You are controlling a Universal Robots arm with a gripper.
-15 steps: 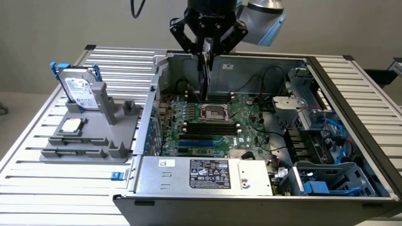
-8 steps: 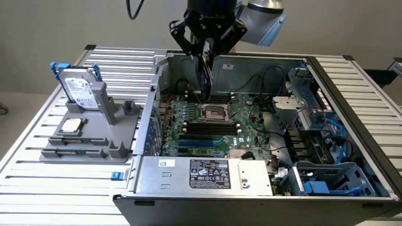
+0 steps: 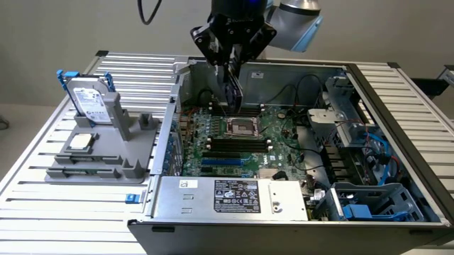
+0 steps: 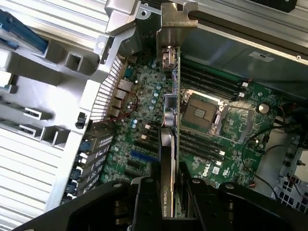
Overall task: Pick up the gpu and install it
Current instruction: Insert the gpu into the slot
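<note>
Hovering above the open computer case, the claw is pinched nearly closed on the gpu, holding the card upright and edge-on. It hangs over the green motherboard, to the left of the empty processor socket.
</note>
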